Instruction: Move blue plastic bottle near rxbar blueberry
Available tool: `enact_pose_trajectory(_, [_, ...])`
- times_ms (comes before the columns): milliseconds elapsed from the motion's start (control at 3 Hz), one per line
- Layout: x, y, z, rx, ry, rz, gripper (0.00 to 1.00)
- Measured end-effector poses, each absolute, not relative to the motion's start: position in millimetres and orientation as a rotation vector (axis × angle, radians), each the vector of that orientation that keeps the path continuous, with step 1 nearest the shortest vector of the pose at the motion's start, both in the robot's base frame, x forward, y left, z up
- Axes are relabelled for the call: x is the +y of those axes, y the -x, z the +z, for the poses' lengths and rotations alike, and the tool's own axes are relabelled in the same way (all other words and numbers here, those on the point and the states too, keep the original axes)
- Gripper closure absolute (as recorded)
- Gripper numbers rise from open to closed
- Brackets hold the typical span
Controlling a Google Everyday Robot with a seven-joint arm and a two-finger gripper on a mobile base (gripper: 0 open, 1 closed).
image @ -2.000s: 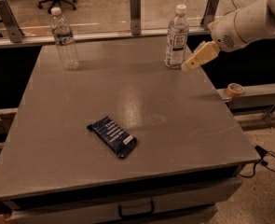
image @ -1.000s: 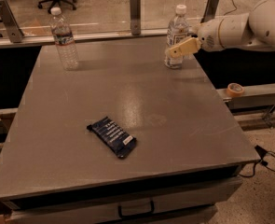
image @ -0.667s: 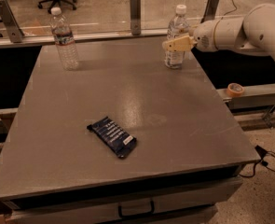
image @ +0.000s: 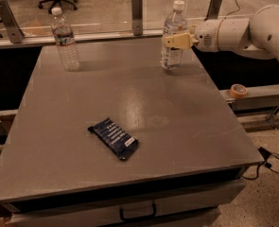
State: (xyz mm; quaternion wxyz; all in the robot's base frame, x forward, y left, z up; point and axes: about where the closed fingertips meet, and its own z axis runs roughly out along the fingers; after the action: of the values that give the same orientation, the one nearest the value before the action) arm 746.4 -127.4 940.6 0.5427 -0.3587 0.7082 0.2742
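Note:
The blue plastic bottle [image: 173, 30] stands upright near the table's far right edge, with a white cap and a dark-blue-and-white label. My gripper [image: 178, 40] reaches in from the right at the bottle's middle, and its yellowish tip lies across the front of the label. The rxbar blueberry [image: 114, 138], a flat dark navy wrapper with white text, lies on the grey table [image: 186, 126] near the front centre, well apart from the bottle.
A slimmer ribbed clear bottle [image: 65, 40] stands at the table's far left. A glass barrier with metal posts [image: 137, 7] runs behind the table. A roll of tape [image: 238, 90] sits on the ledge to the right.
My gripper has moved left from beside the bottle to its middle, so that it now overlaps the label. The bottle has shifted slightly left, and the bar has not moved.

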Motion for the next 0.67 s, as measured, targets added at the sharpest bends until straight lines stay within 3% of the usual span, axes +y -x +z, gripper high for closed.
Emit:
enact_pose_trajectory(333, [-109.5, -693.0, 968.4, 1.678, 0.922, 0.723, 1.00])
enact_pose_trajectory(667, [-104.6, -689.8, 970.7, 1.676, 0.936, 0.724, 1.00])
